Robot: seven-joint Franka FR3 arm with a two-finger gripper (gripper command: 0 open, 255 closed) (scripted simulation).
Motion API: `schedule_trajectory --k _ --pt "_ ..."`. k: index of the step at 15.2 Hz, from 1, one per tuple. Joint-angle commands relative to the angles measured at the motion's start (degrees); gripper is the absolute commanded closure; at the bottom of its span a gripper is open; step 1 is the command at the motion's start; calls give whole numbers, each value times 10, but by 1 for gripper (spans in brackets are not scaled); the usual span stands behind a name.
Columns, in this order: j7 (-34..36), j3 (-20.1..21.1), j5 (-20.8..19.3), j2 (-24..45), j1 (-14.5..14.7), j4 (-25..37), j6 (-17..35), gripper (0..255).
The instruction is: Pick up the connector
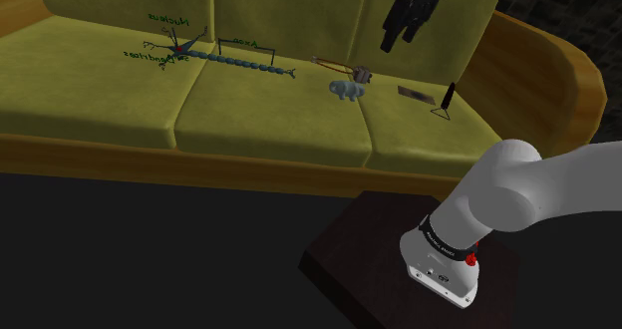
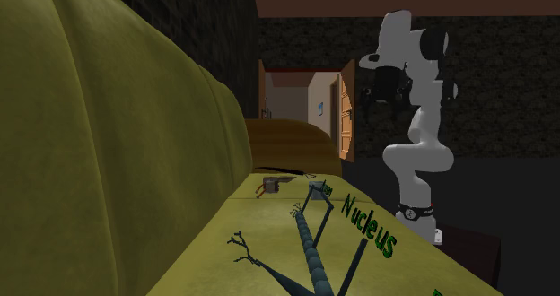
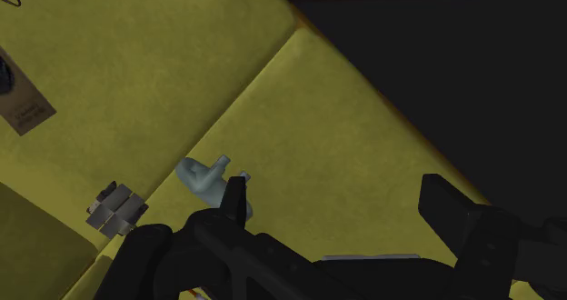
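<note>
Black gripper fingers spread wide with nothing between them, high above a yellow-green sofa with three seat cushions, dark stone-walled room, one pale blue-grey animal figure at a cushion seam, one grey block just beside it, one brown card, one long beaded model.

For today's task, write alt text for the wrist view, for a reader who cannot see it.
An open black gripper hangs over a yellow-green sofa seat, where a small pale blue animal figure lies just past one fingertip. A grey blocky piece sits near the animal figure, and a brown tag lies farther off.
</note>
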Motion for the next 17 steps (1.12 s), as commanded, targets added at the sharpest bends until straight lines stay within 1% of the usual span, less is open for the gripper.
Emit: schedule_trajectory --k 1,5,10,14,17 --pt "0 0 0 0 0 0 0 0" --pt "-93 -62 -21 30 3 -10 44 0" --pt "-208 -138 -36 94 10 2 98 0" --pt "-303 -195 -33 162 20 30 137 0" --pt "-378 -237 -18 222 31 62 162 0"
